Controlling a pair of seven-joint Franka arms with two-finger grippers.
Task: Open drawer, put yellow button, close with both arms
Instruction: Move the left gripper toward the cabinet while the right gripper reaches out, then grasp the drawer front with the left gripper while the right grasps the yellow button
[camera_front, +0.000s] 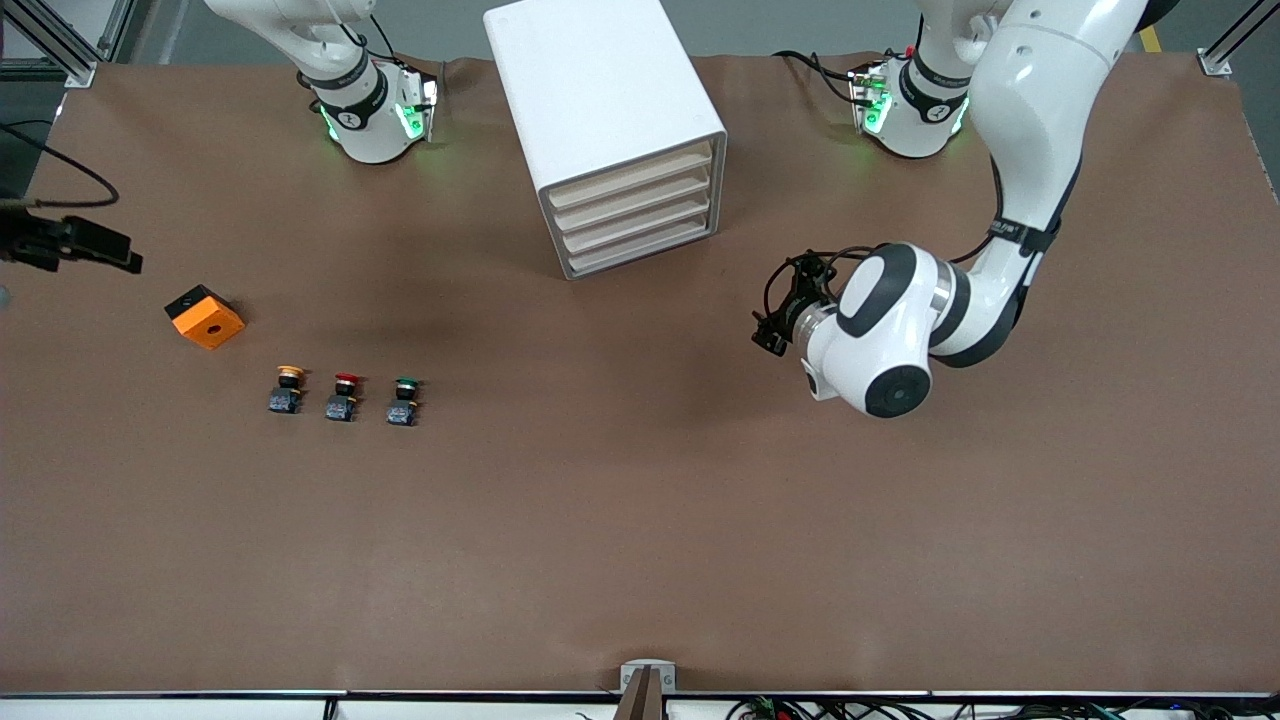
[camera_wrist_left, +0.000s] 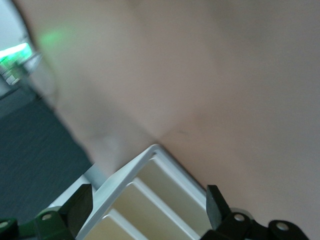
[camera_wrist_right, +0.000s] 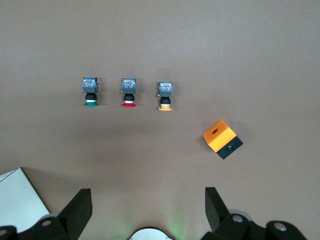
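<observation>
The white box cabinet (camera_front: 605, 120) stands on the brown table (camera_front: 640, 520), up near the robots' bases. It has four thin drawers with beige fronts. The top drawer (camera_front: 628, 172) is pushed all the way in, and so are the three under it.

The left gripper (camera_front: 768, 325), a black claw with two fingers, is in the air over the bare table, beside the cabinet's front on the left arm's end of the table. It points toward the drawer fronts. In the left wrist view its fingers (camera_wrist_left: 79, 205) stand wide apart with nothing between them, and the corner of the cabinet (camera_wrist_left: 150, 195) with its beige drawer fronts shows between them, just ahead of the claw.

The right gripper (camera_wrist_right: 145, 210) looks down from high up at the right arm's end of the table. Its two black fingers are spread wide too, and they hold nothing.

Well below that claw, three tiny push buttons sit in a row. The small yellow button (camera_front: 288, 389) with its round yellow-orange cap and black-and-blue body is at the end of the row, with the red-capped button (camera_front: 343, 397) next to it and the green-capped button (camera_front: 404, 401) after that. An orange and black block (camera_front: 204, 316) with a hole in its top lies near the yellow button, a bit farther from the front camera.
</observation>
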